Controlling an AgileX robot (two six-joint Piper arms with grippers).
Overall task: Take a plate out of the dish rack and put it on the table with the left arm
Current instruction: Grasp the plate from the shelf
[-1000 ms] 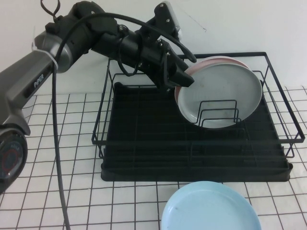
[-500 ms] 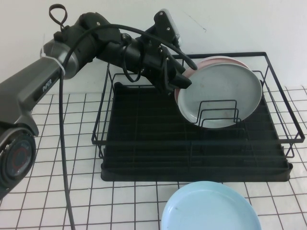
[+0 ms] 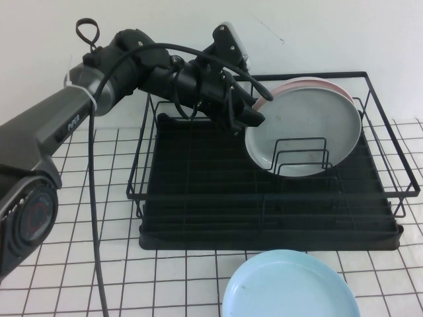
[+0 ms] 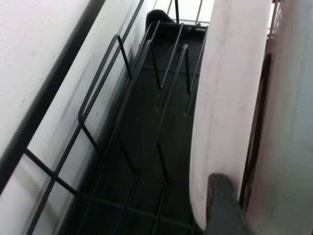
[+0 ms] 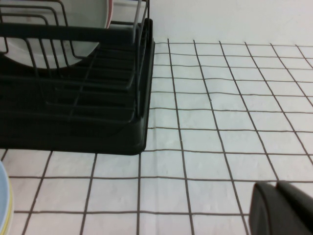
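Note:
The pale grey plate (image 3: 304, 129) stands upright in the black dish rack (image 3: 198, 198), leaning on a pale pink plate (image 3: 310, 82) behind it. My left gripper (image 3: 255, 116) is open at the left rims of these two plates, reaching in over the rack's back left. In the left wrist view one finger (image 4: 222, 208) rests against the back of a pale pinkish plate edge (image 4: 230, 98); a second plate (image 4: 293, 127) stands close beside it. The other finger is out of view. My right gripper (image 5: 283, 208) is shut and empty, low over the gridded table (image 5: 220, 112).
A light blue plate (image 3: 291, 287) lies flat on the table (image 3: 86, 198) in front of the rack. Upright wire dividers (image 3: 301, 155) stand before the grey plate. The rack's corner (image 5: 139, 132) is near the right gripper. A white wall runs behind.
The left arm has pressed further toward the rack, and its gripper has settled on the plates' left rims. The strip of pink plate left of the grey plate now shows only at the upper left.

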